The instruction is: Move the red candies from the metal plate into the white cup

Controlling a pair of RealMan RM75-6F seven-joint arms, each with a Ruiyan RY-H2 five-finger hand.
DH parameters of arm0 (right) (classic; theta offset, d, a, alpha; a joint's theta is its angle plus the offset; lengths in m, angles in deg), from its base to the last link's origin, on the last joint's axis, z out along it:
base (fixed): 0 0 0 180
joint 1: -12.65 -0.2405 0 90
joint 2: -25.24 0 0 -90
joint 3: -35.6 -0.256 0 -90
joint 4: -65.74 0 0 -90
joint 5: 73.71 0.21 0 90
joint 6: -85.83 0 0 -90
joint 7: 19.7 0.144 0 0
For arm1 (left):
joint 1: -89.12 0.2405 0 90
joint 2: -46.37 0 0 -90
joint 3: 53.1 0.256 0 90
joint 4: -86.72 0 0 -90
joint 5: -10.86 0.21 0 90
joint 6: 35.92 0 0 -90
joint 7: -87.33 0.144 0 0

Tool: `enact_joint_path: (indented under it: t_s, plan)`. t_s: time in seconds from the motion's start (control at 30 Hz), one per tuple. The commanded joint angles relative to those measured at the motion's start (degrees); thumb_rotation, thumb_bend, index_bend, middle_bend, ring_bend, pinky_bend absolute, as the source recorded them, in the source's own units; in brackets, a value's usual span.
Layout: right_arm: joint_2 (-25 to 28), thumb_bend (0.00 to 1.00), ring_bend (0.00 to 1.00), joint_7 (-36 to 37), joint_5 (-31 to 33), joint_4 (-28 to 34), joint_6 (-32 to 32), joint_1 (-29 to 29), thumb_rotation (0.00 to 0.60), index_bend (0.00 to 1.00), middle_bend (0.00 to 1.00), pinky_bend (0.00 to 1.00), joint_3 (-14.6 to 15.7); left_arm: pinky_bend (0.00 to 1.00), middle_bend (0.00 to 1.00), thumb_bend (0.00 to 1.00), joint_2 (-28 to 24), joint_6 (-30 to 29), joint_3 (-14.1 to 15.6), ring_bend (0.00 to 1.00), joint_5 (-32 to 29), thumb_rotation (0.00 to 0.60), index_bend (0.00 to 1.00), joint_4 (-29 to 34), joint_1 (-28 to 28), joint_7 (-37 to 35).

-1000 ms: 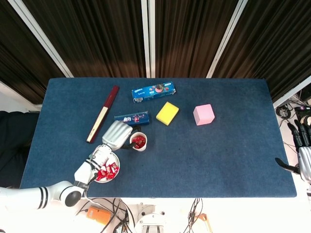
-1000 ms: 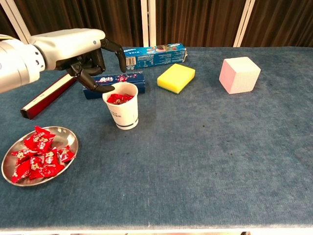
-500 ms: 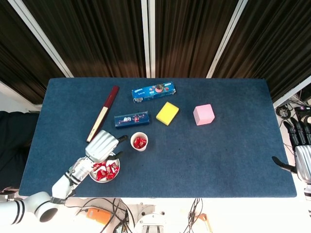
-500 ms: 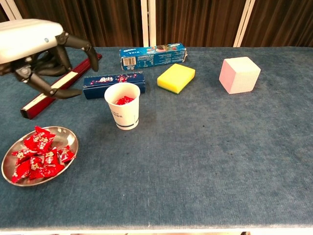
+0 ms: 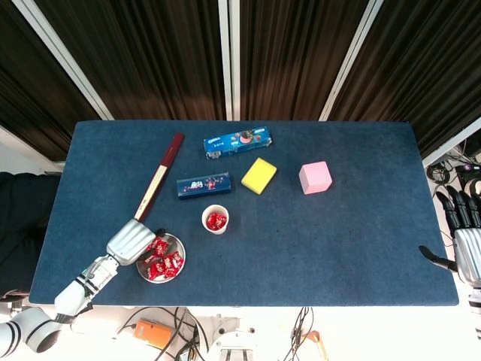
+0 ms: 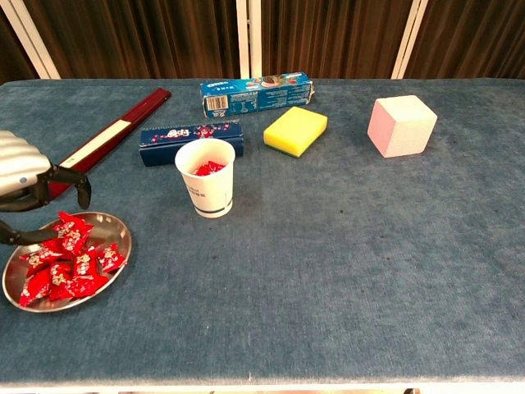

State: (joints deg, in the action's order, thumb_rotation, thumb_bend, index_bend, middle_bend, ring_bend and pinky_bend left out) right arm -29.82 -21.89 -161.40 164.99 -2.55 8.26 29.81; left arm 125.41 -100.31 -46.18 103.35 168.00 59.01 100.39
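The metal plate [image 5: 183, 253] [image 6: 123, 238] sits near the table's front left edge with several red candies [image 5: 164, 260] [image 6: 70, 267] heaped on it. To its right stands the white cup [image 5: 216, 219] [image 6: 207, 189], upright, with a few red candies [image 6: 205, 168] inside. My left hand [image 5: 134, 242] [image 6: 29, 176] hovers over the plate's left side, fingers curved down and apart, thumb low beside the heap; I see nothing held in it. Off the table's right edge, my right hand [image 5: 466, 248] rests with its fingers spread and empty.
Behind the cup lies a small blue box [image 5: 204, 184] [image 6: 190, 135]. A long dark red box [image 5: 158, 177] [image 6: 107, 139] runs diagonally at the left. Further back are a blue biscuit box [image 5: 237, 141] [image 6: 256, 92], a yellow sponge [image 5: 258, 175] [image 6: 295, 130] and a pink cube [image 5: 315, 177] [image 6: 402, 125].
My left hand has drawn back from above the cup, moved left and down, and now hangs over the plate. The cup and the right hand stayed put.
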Motion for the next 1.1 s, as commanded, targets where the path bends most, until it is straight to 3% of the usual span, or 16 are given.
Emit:
enact_joint_path:
  t_s: [0.03, 0.67, 1.1]
  plan:
    - [0.0, 0.24, 0.00, -0.1, 0.1, 0.0, 0.0, 0.1, 0.600, 0.00, 0.04, 0.07, 0.0, 0.82, 0.95, 0.25, 0.5, 0.3, 0.4, 0.85, 0.6, 0.600, 0.40, -0.4, 0.2, 0.2]
    - [-0.3, 0.24, 0.00, -1.0, 0.5, 0.4, 0.5, 0.0, 0.600, 0.00, 0.04, 0.07, 0.1, 0.82, 0.95, 0.26, 2.8, 2.5, -0.1, 0.85, 0.6, 0.600, 0.43, -2.2, 0.4, 0.6]
    - [-0.1, 0.24, 0.00, -1.3, 0.7, 0.7, 0.4, 0.1, 0.600, 0.00, 0.04, 0.07, 0.1, 0.82, 0.95, 0.40, 3.4, 4.1, 0.1, 0.85, 0.4, 0.600, 0.55, -2.9, 0.3, -1.8]
